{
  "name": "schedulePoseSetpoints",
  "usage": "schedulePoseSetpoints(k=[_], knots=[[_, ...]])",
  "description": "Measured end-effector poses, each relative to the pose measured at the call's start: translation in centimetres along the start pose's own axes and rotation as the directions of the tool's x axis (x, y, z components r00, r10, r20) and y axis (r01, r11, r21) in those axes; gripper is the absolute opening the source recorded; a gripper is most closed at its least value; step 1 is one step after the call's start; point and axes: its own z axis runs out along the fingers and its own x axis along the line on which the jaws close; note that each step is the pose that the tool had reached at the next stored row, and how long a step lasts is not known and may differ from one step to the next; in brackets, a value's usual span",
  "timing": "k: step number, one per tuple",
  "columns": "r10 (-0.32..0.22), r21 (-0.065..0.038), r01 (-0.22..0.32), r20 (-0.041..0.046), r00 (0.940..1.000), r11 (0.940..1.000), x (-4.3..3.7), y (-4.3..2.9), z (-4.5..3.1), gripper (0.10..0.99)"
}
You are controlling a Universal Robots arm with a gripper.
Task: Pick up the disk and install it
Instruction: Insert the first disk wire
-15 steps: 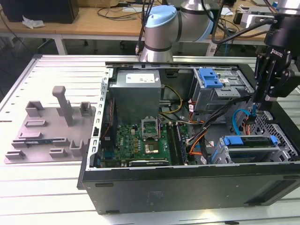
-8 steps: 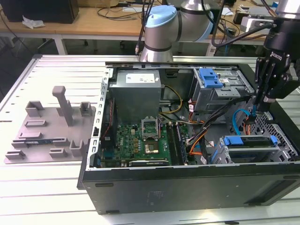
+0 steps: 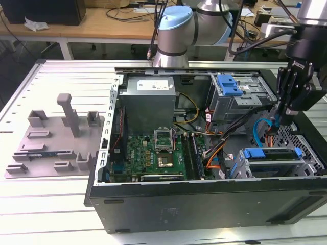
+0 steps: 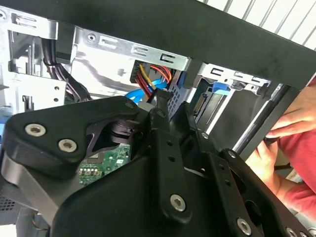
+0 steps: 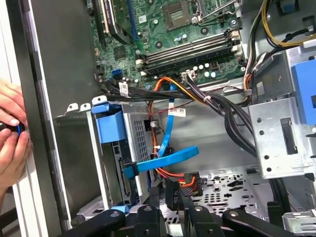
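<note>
Lit brightly and evenly from overhead in the exterior view, with soft glare on the pale slatted worktop (image 3: 56, 76). Deep shade along the near wall of the computer case (image 3: 204, 204). Flat black on the end effector (image 3: 281, 120). Dimmer inside the case in both wrist views, washed pale on the worktop outside.

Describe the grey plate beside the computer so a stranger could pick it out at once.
Start at the open computer case lying on the slatted metal table. Beside it, at the exterior view's left, lies the grey plate. Unlike the case's green motherboard, it is plain grey, with small blocks and one tall post.
</note>
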Motion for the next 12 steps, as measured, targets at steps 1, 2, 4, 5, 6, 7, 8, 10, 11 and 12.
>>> schedulePoseSetpoints(k=[1,2,4,5,6,7,8,10,11,12], knots=[[0.002,-0.001,-0.002,-0.0002,1.0,1.0,-0.1,0.04,-0.03,0.29],[0.004,-0.001,-0.004,-0.0001,1.0,1.0,-0.23,0.1,-0.07,0.29],[0.007,-0.002,-0.007,-0.0002,1.0,1.0,-0.44,0.19,-0.14,0.29],[0.008,-0.003,-0.008,-0.0003,1.0,1.0,-0.56,0.22,-0.19,0.29],[0.009,-0.003,-0.009,-0.0004,1.0,1.0,-0.65,0.24,-0.24,0.29],[0.01,-0.003,-0.01,-0.0003,0.9999,0.9999,-0.73,0.26,-0.28,0.29],[0.011,-0.003,-0.011,-0.0004,0.9999,0.9999,-0.78,0.26,-0.3,0.29],[0.012,-0.004,-0.012,-0.0012,0.9999,0.9999,-0.8,0.27,-0.32,0.29],[0.013,-0.005,-0.013,-0.0034,0.9999,0.9999,-0.82,0.21,-0.32,0.29],[0.013,-0.006,-0.013,-0.0051,0.9999,0.9999,-0.84,0.15,-0.32,0.29]])
